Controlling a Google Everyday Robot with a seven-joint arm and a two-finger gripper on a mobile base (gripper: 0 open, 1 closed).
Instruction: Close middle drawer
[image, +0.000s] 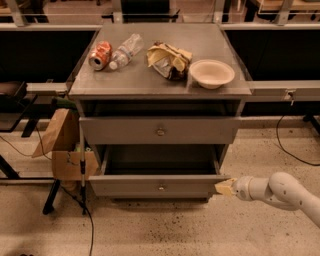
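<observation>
Here, a gray metal cabinet (150, 84) stands in the middle of a room with a speckled beige floor (165, 230), and dark benches with pale rails run off behind it at 9 and 3 o'clock. On its flat top, from 10 o'clock round to 2 o'clock, lie a red soda can (100, 54) on its side, a clear plastic bottle (125, 50) on its side just beside it, a crumpled yellow wrapper (169, 60), and a cream bowl (211, 73) sitting upright near the right edge. Under the top, the upper drawer (120, 131) sits flush with its brassy knob at the centre. Below it, the middle drawer (125, 187) is pulled well out toward the camera, at about 6 o'clock in the view, its long gray tray lying open and its low front panel carrying one small knob. The gripper (225, 187), yellowish at its tip, comes in from 4 o'clock on a white arm (280, 191) and touches the right end of that front panel; I cannot tell whether it is apart or together. At 8 o'clock a brown cardboard box (62, 150) leans beside the cabinet, and dark cables (292, 150) trail across the floor.
</observation>
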